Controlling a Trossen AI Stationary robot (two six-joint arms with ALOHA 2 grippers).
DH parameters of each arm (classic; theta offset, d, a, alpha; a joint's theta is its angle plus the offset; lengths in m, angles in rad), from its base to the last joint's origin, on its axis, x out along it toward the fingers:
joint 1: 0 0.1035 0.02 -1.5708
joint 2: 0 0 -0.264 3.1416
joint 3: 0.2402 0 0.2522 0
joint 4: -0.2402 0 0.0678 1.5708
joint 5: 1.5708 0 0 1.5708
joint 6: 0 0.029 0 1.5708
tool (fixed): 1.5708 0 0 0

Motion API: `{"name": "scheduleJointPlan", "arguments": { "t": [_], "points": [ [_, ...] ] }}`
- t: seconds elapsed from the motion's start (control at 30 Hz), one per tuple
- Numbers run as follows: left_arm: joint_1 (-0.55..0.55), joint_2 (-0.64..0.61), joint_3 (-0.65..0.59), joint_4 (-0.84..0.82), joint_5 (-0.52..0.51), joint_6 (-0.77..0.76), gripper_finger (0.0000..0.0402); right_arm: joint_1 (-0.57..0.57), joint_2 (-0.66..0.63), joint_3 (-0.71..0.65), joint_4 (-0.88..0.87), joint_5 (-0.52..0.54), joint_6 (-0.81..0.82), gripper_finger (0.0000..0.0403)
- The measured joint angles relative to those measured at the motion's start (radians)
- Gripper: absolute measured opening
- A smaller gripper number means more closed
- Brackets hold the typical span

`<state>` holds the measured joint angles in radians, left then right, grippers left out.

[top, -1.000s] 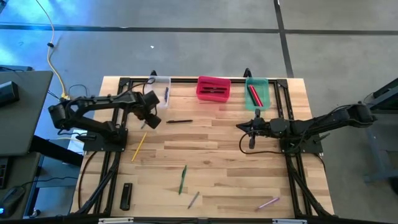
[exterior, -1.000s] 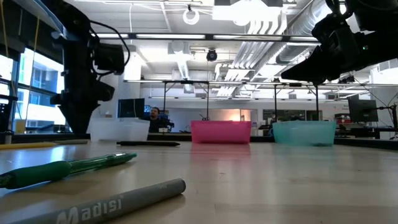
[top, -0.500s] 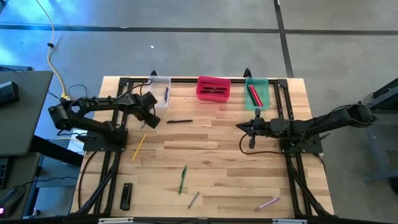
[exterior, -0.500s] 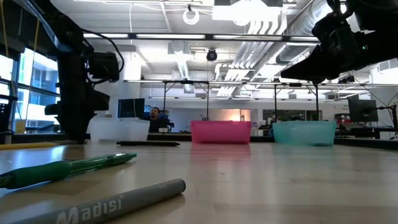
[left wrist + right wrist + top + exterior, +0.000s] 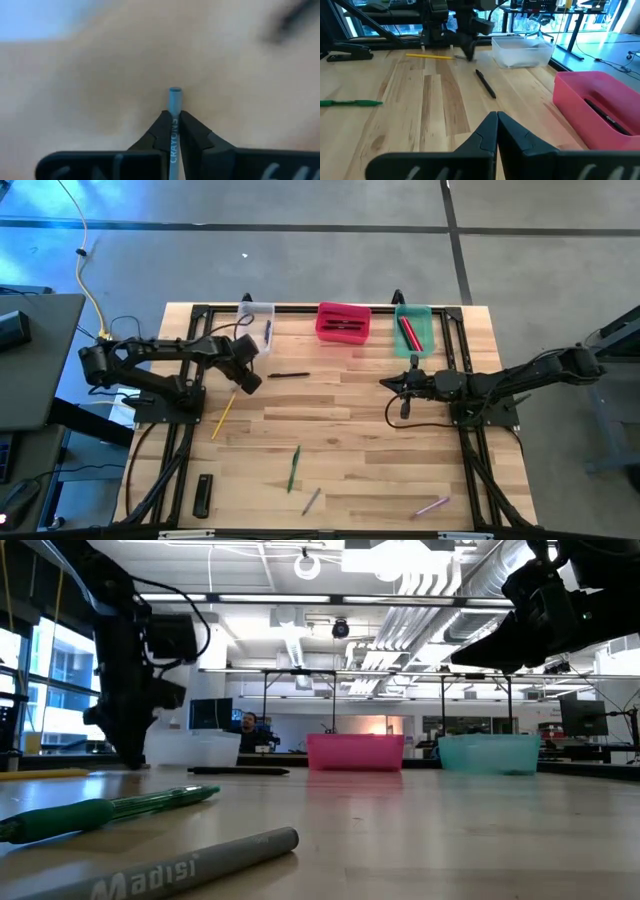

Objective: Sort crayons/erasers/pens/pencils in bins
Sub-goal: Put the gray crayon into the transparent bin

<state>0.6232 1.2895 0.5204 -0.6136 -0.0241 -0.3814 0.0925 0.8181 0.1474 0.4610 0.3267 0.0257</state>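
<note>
A grey-blue crayon (image 5: 174,102) lies at the table's far left, with my left gripper (image 5: 243,381) shut on it from above; the low view shows that gripper's (image 5: 131,758) tips down at the tabletop. At mid-table my right gripper (image 5: 384,384) hovers shut and level, touching nothing. Loose on the wood lie a yellow pencil (image 5: 222,415), a black pen (image 5: 288,375), a green pen (image 5: 294,467), a grey pen (image 5: 311,500) and a pink stick (image 5: 432,506). The clear bin (image 5: 257,325), pink-red bin (image 5: 343,322) and green bin (image 5: 413,328) stand along the far edge. My left gripper pinches the crayon's two long sides between its fingertips (image 5: 163,131), a little back from one end (image 5: 174,92), which sticks out past them. The fingers point down and lie across the crayon. Whether the crayon still rests on the wood, I cannot tell.
A flat black bar (image 5: 203,495) lies near the front left corner. Black frame rails run along the table's edges (image 5: 300,308). The pink-red bin holds dark sticks, the green bin a red one. Bare wood lies between the two arms (image 5: 330,405).
My left gripper has sunk to the tabletop, shifting slightly toward the near right, and its fingers have shut on the crayon.
</note>
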Motion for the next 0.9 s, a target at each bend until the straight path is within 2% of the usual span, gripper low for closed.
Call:
{"name": "scheduleJointPlan", "arguments": {
  "t": [0.03,0.27,0.47,0.6,0.73,0.9],
  "points": [
    [-0.004,-0.010,0.009,-0.014,0.033,-0.001,0.0004,0.000,0.000,0.000,0.000,0.000,0.000,0.0000],
    [-0.037,-0.086,0.093,-0.039,0.053,-0.010,0.0002,0.000,0.000,0.000,0.000,0.000,-0.006,0.0000],
    [-0.029,-0.156,0.218,-0.085,-0.008,0.000,0.0002,0.000,0.000,0.000,0.000,0.000,-0.006,0.0000],
    [0.039,-0.154,0.297,-0.081,-0.073,0.072,0.0002,0.000,0.000,0.000,0.000,-0.001,-0.007,0.0000],
    [0.134,-0.100,0.330,-0.058,-0.071,0.167,0.0001,0.000,0.000,0.000,0.012,-0.001,-0.007,0.0000],
    [0.249,0.004,0.334,0.062,-0.063,0.256,0.0001,0.000,0.000,0.000,0.022,0.000,-0.007,0.0000]
  ]
}}
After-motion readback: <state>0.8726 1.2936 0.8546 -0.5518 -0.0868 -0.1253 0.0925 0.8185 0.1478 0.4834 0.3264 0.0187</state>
